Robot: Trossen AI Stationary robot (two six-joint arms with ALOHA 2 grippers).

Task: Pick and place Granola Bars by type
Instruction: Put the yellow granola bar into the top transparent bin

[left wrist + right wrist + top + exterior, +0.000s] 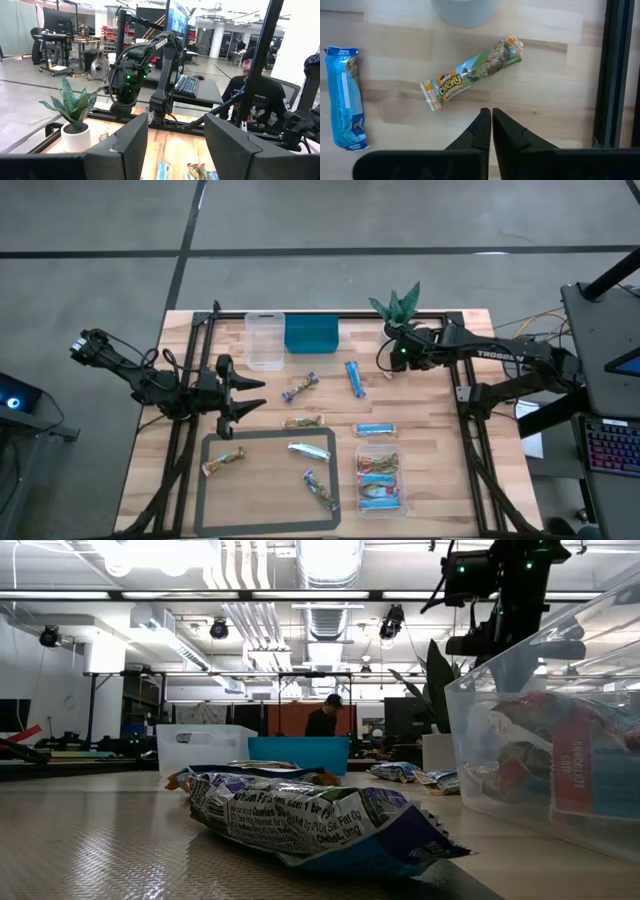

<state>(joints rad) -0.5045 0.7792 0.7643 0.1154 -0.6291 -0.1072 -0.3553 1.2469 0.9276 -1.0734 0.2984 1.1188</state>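
1. Since the Chewy bar (472, 74) lies bare on the wood by the plant pot (465, 11), right arm's nearer.
2. Right gripper (487, 120) hovers just short of it, fingers pressed together, empty (bar's long axis diagonal across them).
3. Left gripper (175, 145) spread, empty, parked far side.

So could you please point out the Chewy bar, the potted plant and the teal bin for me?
Chewy bar (470, 73): right wrist view, middle of its wrapper.
Potted plant (397, 305): high view, on its leaves.
Teal bin (311, 336): high view, on its near wall.
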